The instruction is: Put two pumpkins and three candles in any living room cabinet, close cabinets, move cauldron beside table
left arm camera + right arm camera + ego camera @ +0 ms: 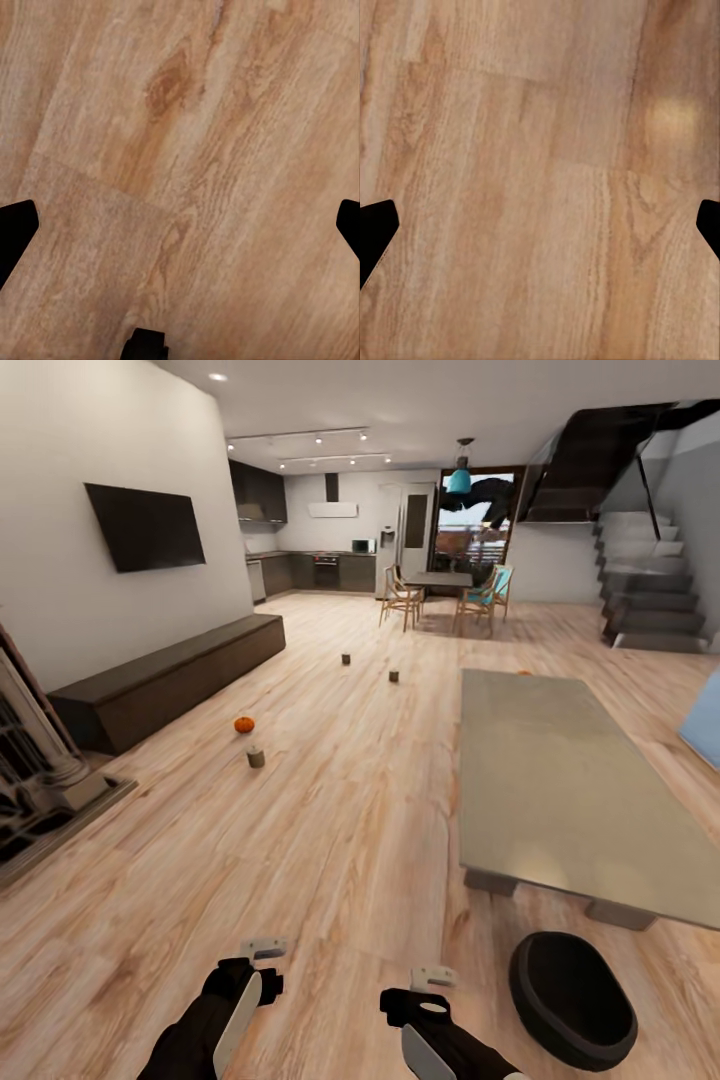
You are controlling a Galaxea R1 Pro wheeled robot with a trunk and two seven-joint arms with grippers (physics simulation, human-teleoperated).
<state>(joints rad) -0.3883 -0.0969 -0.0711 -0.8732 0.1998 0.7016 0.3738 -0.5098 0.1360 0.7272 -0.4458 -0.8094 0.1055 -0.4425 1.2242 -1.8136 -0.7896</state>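
Though beside table, cauldron unhemmed.

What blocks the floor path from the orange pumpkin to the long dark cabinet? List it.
Nothing visible does. The pumpkin sits on bare wood floor a short way out from the cabinet, with open floor between them. The nearest candle stands on the pumpkin's near side, away from the cabinet.

black arms with white panels; pale grey gripper tips
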